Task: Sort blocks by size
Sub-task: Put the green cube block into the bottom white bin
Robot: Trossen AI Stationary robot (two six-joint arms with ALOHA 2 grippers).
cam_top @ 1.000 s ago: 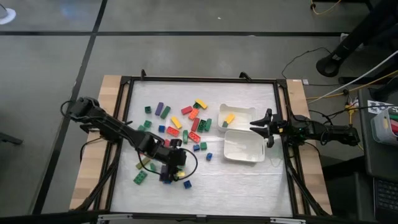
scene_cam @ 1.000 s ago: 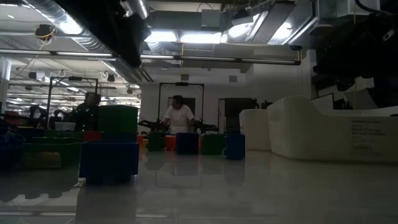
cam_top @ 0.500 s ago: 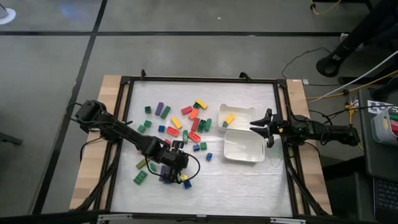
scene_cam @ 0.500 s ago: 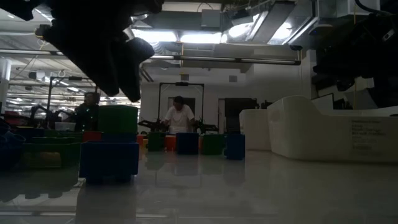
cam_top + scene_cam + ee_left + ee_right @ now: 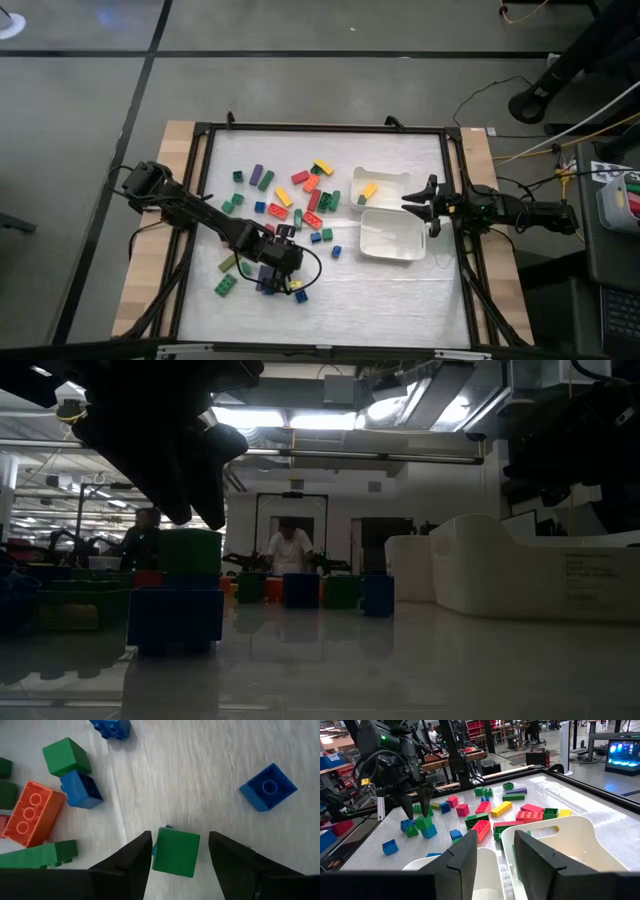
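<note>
- The left gripper (image 5: 282,277) hung low in the lower-left part of the high view, fingers spread partway on either side of a green cube (image 5: 175,852). A small gap showed on each side, so nothing was held.
- The blocks (image 5: 290,200) lay scattered across the white table (image 5: 400,300) at centre frame. A yellow block (image 5: 369,189) sat in the upper white tray (image 5: 390,178).
- The right gripper (image 5: 422,206) waited at the right, fingers partly apart and empty, at the edge of the lower white tray (image 5: 392,236).
</note>
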